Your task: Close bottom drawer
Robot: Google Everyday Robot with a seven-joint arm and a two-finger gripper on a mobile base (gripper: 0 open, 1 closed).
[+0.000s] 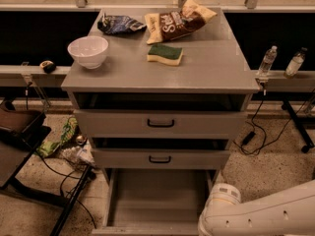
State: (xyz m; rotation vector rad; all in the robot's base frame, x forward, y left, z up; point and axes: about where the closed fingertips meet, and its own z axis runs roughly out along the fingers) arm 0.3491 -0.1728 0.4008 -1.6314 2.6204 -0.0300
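camera view: the shallow grey bottom drawer (156, 200) stood pulled far out from the base of the grey three-drawer cabinet (160, 124). closing looked not yet begun, and the whole push inward remained. its open box ran lengthwise from the cabinet toward the camera, with the front edge facing away from the cabinet. the white robot arm (261, 218) lay just right of the drawer's front. the claw was out of view, so i could not tell its state.

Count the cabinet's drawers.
3: top drawer under the tabletop, middle drawer below it, bottom drawer pulled far out by the floor. Hand out of view; arm shows lower right.
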